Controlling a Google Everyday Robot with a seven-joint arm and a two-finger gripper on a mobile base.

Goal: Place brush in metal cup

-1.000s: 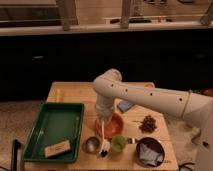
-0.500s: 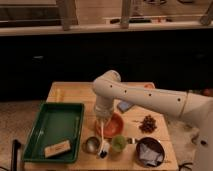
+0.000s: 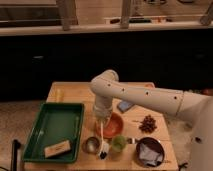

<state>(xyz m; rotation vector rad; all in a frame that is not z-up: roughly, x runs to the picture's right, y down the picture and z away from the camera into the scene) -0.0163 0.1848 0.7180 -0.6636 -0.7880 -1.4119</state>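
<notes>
From my side I see the white arm (image 3: 145, 95) coming in from the right and bending down over the wooden table (image 3: 70, 92). The gripper (image 3: 101, 120) points downward, at the left edge of the orange bowl (image 3: 117, 126). The wrist covers most of it, so I cannot separate the two fingers from the housing. But the brush (image 3: 102, 137) hangs almost upright from it, so I read the grip as closed on the top of the pale handle.

The upper end of the handle is hidden inside the gripper. The dark bristle head is at the bottom, low between the metal cup (image 3: 91, 145) and the green cup (image 3: 119, 143). It is beside the metal cup, not in it. I cannot tell if the head touches the table or is a little above it.

The metal cup stands near the right rim of the green tray (image 3: 31, 142), and I cannot look into it. In the tray lies a pale block (image 3: 56, 148). At the right there is a dark bowl (image 3: 142, 146) with a pale cloth (image 3: 150, 156) inside, and behind it a small brown heap (image 3: 147, 123) that I cannot identify. A bluish flat thing (image 3: 125, 105) is half hidden behind the arm. The robot body is cut off at the right border.
</notes>
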